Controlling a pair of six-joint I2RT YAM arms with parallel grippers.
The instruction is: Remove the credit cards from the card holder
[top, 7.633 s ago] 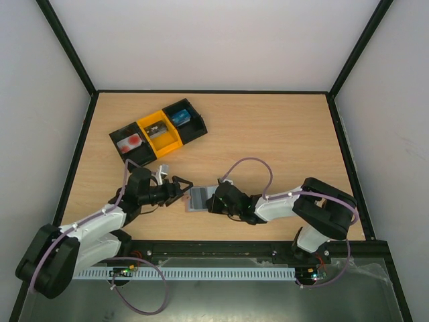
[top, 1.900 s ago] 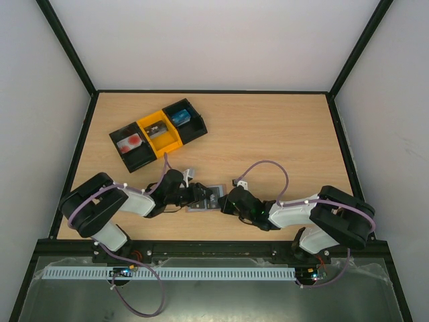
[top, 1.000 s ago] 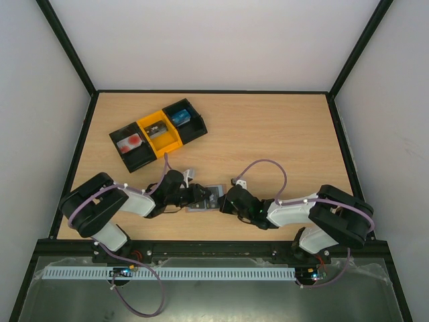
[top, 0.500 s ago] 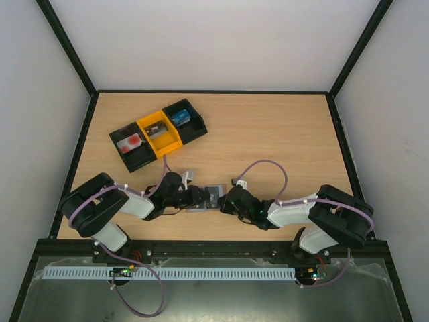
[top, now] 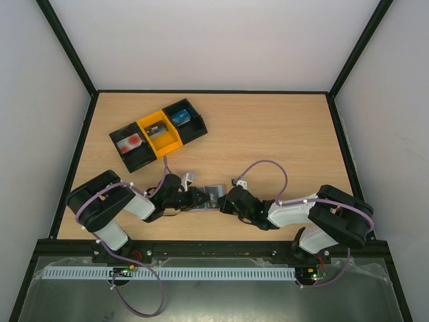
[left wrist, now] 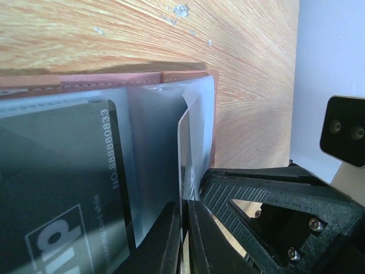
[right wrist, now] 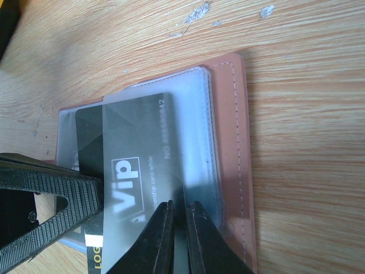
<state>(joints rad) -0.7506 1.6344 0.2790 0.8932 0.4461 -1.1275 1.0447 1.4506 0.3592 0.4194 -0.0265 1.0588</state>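
The pale wooden table [top: 281, 134] carries a black-and-yellow three-section plastic tray [top: 166, 145] at far left, one small item in each section: red-and-white, dark, blue. Near the front edge, between the arms, lies the flat blue-grey two-panel card holder [right wrist: 231, 142] with a brownish rim. A dark plastic credit card [right wrist: 137, 171] marked "ViP" and "NO.88880833" sits inside its clear sleeve. The left gripper [left wrist: 183, 240] pinches a thin pale sleeve leaf. The right gripper [right wrist: 182, 228] is pressed together on the sleeve's edge.

Dark credit card [left wrist: 63, 188], left wrist view: pale serial "NO.88880833" along edge; boxed logo, letters "ip" readable. Right wrist view, credit card [right wrist: 137, 165]: boxed "ViP"; fine print alongside illegible; serial blurred. Yellow "LOG" on dark strip [right wrist: 94, 251], cut off at frame bottom.
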